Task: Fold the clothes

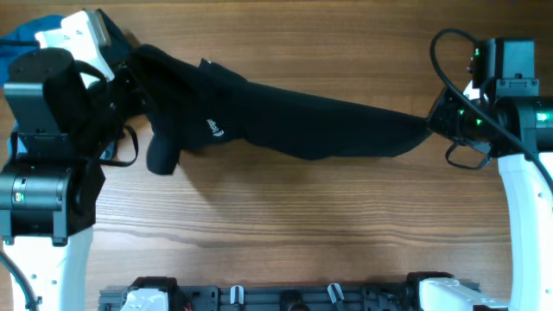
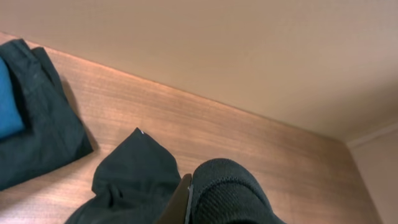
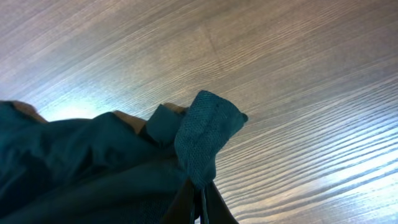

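Note:
The clothes (image 1: 285,117), a large black garment with small white lettering (image 1: 216,130), hang stretched across the table between my two grippers. At the left end my left gripper (image 1: 130,73) is shut on a ribbed black edge (image 2: 230,193), pinched beside one finger (image 2: 181,202). The right gripper (image 1: 434,121) is shut on the garment's far right tip. In the right wrist view a ribbed fold (image 3: 208,137) sticks up from the shut fingers (image 3: 214,208) above the wooden table (image 3: 298,93). A loose sleeve end (image 1: 162,157) droops at the left.
A bright blue garment (image 1: 17,39) lies at the back left corner, partly under the left arm. In the left wrist view it (image 2: 7,99) rests on another dark piece (image 2: 43,134). A black rack (image 1: 285,298) runs along the front edge.

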Controlling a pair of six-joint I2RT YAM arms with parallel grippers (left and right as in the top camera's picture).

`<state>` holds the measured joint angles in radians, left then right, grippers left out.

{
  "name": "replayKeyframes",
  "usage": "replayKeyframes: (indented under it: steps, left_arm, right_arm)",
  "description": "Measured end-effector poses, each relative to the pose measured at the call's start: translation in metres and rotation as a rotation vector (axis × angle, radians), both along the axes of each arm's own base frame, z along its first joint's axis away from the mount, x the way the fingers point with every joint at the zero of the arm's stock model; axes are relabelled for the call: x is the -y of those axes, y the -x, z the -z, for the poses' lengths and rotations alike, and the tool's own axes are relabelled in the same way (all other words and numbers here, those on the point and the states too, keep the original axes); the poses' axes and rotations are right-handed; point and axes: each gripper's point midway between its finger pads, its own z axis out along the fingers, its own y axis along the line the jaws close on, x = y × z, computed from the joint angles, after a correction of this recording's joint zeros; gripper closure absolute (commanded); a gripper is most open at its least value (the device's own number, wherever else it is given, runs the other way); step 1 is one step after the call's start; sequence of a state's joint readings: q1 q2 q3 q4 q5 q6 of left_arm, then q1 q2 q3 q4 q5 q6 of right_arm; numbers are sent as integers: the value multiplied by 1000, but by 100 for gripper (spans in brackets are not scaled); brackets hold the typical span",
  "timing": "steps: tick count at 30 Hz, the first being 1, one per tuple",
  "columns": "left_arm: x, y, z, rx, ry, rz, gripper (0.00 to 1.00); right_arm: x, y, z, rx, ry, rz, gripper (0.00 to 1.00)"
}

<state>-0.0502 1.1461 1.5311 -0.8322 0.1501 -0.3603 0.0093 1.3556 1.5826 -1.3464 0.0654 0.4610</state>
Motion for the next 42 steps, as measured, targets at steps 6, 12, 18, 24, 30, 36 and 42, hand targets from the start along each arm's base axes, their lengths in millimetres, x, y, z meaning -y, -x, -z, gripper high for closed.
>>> replayKeyframes:
  steps: [6, 12, 18, 24, 30, 36, 42]
  left_arm:
    - [-2, 23, 14, -67, -95, 49, 96]
    - [1, -37, 3, 47, -194, 93, 96]
    - [8, -205, 20, 360, -196, 61, 96]
    - [-7, -224, -61, 756, -12, -31, 96]
    - [5, -207, -32, 353, 96, 90, 96]
    - [31, -82, 237, -838, 115, 153, 96]
    - [68, 48, 334, -1367, 4, 337, 96]
  right_arm:
    - [-4, 5, -90, 283, 31, -92, 96]
    - [-3, -29, -156, 559, 124, -166, 96]
    - [-4, -203, -111, 677, 154, -175, 96]
    - [6, -243, -192, 1080, 198, -124, 96]
    - [47, -185, -129, 681, 200, -84, 96]
    - [53, -97, 95, -210, 139, -129, 96]
    - [55, 16, 192, -706, 92, -42, 96]
